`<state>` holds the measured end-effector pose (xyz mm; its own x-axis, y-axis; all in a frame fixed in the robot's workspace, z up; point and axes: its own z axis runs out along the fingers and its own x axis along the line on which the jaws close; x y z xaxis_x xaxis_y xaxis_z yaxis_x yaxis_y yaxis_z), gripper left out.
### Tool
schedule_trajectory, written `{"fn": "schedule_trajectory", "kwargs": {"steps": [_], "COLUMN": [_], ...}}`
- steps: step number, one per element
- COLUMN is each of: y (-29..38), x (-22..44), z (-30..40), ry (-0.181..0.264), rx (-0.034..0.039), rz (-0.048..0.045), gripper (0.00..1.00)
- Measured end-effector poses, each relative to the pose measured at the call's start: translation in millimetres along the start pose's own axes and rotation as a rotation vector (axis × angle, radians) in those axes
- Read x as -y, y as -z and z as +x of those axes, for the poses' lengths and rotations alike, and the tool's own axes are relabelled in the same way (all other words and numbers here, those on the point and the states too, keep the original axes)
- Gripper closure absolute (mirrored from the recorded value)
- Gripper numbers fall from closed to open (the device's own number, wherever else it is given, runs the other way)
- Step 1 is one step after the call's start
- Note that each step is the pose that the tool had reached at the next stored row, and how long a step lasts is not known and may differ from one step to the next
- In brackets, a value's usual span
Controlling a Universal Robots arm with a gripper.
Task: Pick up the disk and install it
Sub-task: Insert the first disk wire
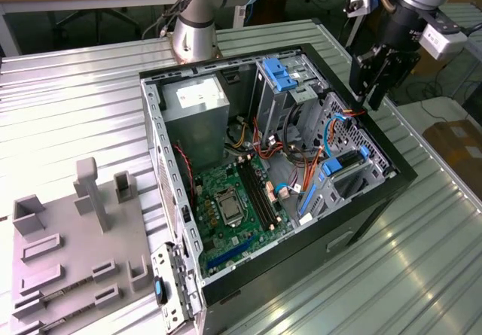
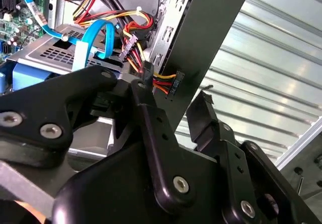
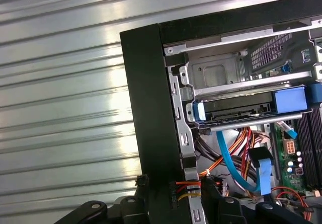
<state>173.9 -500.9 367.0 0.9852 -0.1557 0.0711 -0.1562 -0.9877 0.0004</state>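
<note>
Black-walled desktop tower (image 3: pixel 151 108), side open, on ribbed metal table (image 3: pixel 60 83).

First wrist view: disk (image 3: pixel 241 110) seated edge-on in drive bay, centre right of frame. It has blue rails at both ends, and its visible edge runs across the frame, square to the black wall. At bottom edge, gripper (image 3: pixel 177 182), jaws apart astride that wall, holding nothing. The disk lies up-frame of it.

Second wrist view: fingers (image 2: pixel 148 118) spread, only a cable connector (image 2: pixel 173 83) behind the gap.

Exterior view: gripper at upper right, over the case rim, with the bay below-left of it.
</note>
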Motion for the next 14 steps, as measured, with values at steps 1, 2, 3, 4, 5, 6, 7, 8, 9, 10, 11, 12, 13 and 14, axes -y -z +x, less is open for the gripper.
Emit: {"fn": "schedule_trajectory", "kwargs": {"steps": [1,2,3,4,5,6,7,8,9,10,11,12,13,14], "y": [-0.5,-0.7,-1.0,-1.3,-1.4,-1.4,-1.5,-1.5,-1.5,-1.5,-1.5,-1.5,-1.5,-1.4], "x": [0.0,0.0,0.0,0.0,0.0,0.0,0.0,-0.1,-0.1,-0.1,-0.1,-0.1,-0.1,-0.1], "z": [0.0,0.0,-0.1,-0.1,-0.1,-0.1,-0.1,-0.1,-0.1,-0.1,-0.1,-0.1,-0.1,-0.1], "ry": [0.000,0.000,0.000,0.000,0.000,0.000,0.000,0.000,0.000,0.000,0.000,0.000,0.000,0.000], "rx": [0.0000,-0.0001,-0.0001,-0.0001,-0.0001,-0.0001,-0.0001,-0.0004,-0.0004,-0.0005,-0.0005,-0.0004,-0.0005,-0.0005], "rz": [-0.0001,-0.0001,-0.0002,-0.0003,-0.0004,-0.0004,-0.0003,-0.0003,-0.0002,-0.0004,-0.0004,-0.0004,-0.0004,-0.0005], "gripper": [0.54,0.54,0.61,0.61,0.61,0.61,0.61,0.61,0.61,0.61,0.61,0.62,0.69,0.75]}}
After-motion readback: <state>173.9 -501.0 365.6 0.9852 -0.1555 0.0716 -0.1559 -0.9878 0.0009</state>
